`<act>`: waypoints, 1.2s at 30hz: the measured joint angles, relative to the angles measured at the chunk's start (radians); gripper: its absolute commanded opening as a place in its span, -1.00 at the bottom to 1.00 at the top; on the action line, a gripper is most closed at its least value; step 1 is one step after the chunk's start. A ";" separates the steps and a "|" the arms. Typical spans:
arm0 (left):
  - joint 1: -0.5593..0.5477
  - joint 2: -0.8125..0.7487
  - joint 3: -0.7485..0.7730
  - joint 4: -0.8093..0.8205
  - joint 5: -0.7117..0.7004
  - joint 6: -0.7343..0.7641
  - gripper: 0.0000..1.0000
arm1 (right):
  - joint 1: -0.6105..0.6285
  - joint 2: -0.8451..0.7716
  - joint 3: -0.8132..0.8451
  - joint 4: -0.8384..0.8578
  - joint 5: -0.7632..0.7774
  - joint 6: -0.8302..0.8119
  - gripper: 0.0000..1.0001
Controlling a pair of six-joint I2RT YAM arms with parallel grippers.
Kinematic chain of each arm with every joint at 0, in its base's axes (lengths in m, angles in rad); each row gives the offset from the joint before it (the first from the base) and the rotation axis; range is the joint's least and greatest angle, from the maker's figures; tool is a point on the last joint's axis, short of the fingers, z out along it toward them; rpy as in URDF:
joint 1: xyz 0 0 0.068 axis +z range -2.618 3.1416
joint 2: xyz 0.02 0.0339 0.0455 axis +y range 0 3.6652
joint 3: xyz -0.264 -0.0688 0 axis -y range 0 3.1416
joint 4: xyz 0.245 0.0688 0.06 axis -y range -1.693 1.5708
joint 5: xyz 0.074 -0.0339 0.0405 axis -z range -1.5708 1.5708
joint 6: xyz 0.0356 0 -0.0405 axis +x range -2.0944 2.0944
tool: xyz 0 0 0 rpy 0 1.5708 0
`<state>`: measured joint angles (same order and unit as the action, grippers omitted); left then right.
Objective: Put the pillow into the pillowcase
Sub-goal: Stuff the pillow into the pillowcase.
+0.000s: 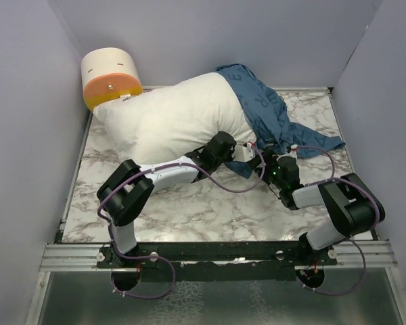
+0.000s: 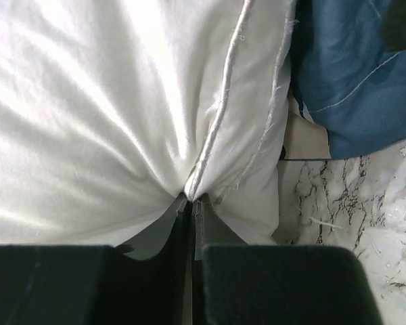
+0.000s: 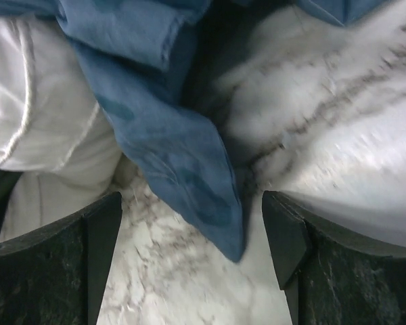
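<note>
Pinching the pillow [image 2: 108, 115] at its piped near-edge seam w/ my left end effector [image 2: 191, 202], jaws closed tight on a fold of white fabric. Pillow lies across the far side of the marble bench [image 1: 189, 210], right end covered by the pillowcase [image 1: 267, 112]; can't tell if it's actually inside. Right end effector [image 3: 193, 230] gapes wide, empty, over a loose blue corner. Both probably soft, light, floppy: I'd grab seams/hems, not bulk. Top cam gives layout; wrist cams show the pinch & that free corner.
</note>
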<state>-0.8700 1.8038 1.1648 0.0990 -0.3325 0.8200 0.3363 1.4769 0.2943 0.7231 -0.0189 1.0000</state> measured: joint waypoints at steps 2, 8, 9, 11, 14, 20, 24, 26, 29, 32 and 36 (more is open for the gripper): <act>0.016 -0.001 0.009 -0.011 0.032 -0.029 -1.00 | 0.000 0.091 0.031 0.085 -0.001 0.020 0.64; 0.059 -0.013 0.018 -0.049 0.148 -0.105 -1.00 | -0.001 0.260 0.087 0.275 -0.006 0.022 -0.48; 0.066 -0.018 0.020 -0.055 0.167 -0.118 -1.00 | -0.005 0.280 0.095 0.287 -0.010 0.021 -0.71; 0.083 -0.030 0.027 -0.072 0.203 -0.147 -1.00 | -0.012 0.303 0.100 0.312 -0.036 0.021 -0.94; 0.106 -0.036 0.054 -0.104 0.243 -0.190 -1.00 | -0.031 0.282 0.063 0.378 -0.111 -0.008 -0.99; 0.173 -0.023 0.210 -0.227 0.314 -0.330 -1.00 | -0.013 -0.080 -0.049 0.370 -0.278 -0.126 -0.99; 0.206 0.061 0.396 -0.299 0.354 -0.437 -1.00 | 0.090 -0.294 -0.005 0.224 -0.308 -0.268 -0.99; 0.212 0.111 0.472 -0.332 0.393 -0.495 -1.00 | 0.132 -0.312 0.049 0.147 -0.314 -0.325 -0.99; 0.212 0.162 0.527 -0.349 0.470 -0.573 -1.00 | 0.154 -0.199 0.145 0.082 -0.335 -0.355 -0.99; 0.217 0.171 0.521 -0.349 0.561 -0.649 -1.00 | 0.165 -0.004 0.196 0.077 -0.343 -0.341 -0.99; 0.220 0.144 0.433 -0.337 0.685 -0.727 -1.00 | 0.154 0.173 0.184 0.078 -0.341 -0.295 -0.99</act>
<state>-0.6495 1.9480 1.5974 -0.2382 0.3527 0.0929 0.4908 1.6497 0.4782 0.8009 -0.3599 0.7052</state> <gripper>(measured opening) 0.020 0.012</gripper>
